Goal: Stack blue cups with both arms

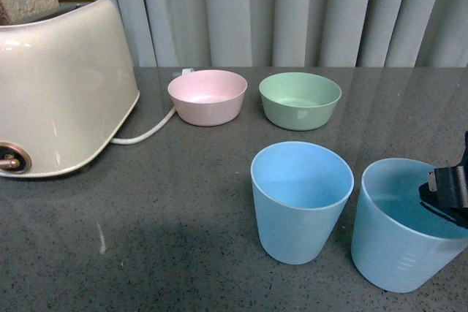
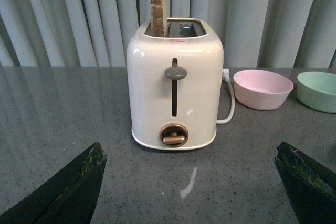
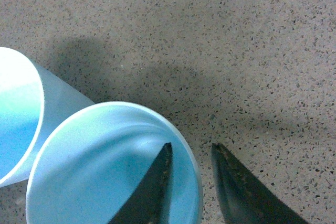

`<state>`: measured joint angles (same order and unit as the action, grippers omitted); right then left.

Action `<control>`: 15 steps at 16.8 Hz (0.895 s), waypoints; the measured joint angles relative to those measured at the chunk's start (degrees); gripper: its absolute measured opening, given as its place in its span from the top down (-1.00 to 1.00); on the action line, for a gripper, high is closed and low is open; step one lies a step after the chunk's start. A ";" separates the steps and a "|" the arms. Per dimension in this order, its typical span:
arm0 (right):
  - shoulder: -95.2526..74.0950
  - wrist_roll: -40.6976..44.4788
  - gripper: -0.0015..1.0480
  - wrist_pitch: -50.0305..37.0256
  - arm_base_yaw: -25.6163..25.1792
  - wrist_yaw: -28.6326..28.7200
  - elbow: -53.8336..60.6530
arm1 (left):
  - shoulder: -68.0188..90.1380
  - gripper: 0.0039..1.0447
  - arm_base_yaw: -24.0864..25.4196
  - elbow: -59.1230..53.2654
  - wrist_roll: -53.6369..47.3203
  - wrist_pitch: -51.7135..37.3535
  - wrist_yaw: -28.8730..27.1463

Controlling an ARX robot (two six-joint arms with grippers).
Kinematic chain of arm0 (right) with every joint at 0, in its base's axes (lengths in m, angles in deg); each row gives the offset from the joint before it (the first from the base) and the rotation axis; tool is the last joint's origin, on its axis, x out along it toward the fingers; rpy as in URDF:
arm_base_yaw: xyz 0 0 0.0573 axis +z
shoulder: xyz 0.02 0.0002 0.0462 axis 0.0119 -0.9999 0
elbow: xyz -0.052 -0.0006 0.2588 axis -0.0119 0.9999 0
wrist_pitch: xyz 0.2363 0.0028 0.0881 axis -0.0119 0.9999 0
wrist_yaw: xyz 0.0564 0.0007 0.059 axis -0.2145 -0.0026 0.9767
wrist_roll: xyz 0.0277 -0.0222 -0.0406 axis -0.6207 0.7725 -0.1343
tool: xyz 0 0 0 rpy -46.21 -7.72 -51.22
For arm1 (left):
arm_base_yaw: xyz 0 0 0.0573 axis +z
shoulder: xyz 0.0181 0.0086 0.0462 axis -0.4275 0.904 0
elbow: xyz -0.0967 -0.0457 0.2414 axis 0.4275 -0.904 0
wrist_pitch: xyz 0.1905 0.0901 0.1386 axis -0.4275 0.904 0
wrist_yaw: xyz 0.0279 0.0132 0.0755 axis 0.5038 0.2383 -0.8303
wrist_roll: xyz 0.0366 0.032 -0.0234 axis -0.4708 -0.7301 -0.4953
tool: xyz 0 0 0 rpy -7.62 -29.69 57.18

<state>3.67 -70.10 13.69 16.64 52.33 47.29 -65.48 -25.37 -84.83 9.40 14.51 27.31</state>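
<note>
Two light-blue cups stand side by side on the dark grey table near the front. One blue cup [image 1: 300, 199] stands free in the middle. The other blue cup [image 1: 398, 235] is at the right, slightly tilted, and my right gripper [image 1: 447, 193] is open around its rim. In the right wrist view my right gripper [image 3: 191, 153] has one finger inside the right-hand cup [image 3: 100, 166] and one outside its wall; the free cup [image 3: 21, 119] lies beside it. My left gripper [image 2: 191, 169] is open and empty above the table, facing the toaster.
A cream toaster [image 1: 58, 85] with a slice of bread stands at the back left, also seen in the left wrist view [image 2: 175, 82]; its white cord [image 1: 146, 133] trails right. A pink bowl [image 1: 208, 96] and a green bowl [image 1: 300, 100] sit behind the cups. A grey curtain hangs behind.
</note>
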 joint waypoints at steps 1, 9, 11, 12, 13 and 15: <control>0.00 0.00 0.66 0.42 -0.07 -0.33 -0.31 | 0.00 -0.88 -0.02 0.00 0.00 0.00 -0.02; 6.58 0.76 0.95 6.25 -3.82 0.46 -6.54 | 0.00 -0.88 -0.02 0.00 0.00 0.00 -0.02; 10.36 1.57 0.95 7.87 -2.54 2.19 -11.08 | 0.00 -0.88 -0.02 0.00 0.00 0.02 -0.02; 10.99 1.86 0.95 8.28 -1.03 2.40 -12.24 | 0.00 -0.88 -0.02 0.00 0.00 0.00 -0.02; 10.91 2.08 0.95 8.70 0.83 2.36 -12.70 | 0.00 -0.88 -0.02 0.00 0.00 0.00 -0.02; 9.07 2.16 0.95 8.50 3.76 1.81 -12.70 | 0.00 -0.88 -0.02 0.00 0.00 0.00 -0.02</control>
<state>12.74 -67.94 22.20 20.40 54.14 34.59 -65.48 -25.39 -84.83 9.40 14.51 27.29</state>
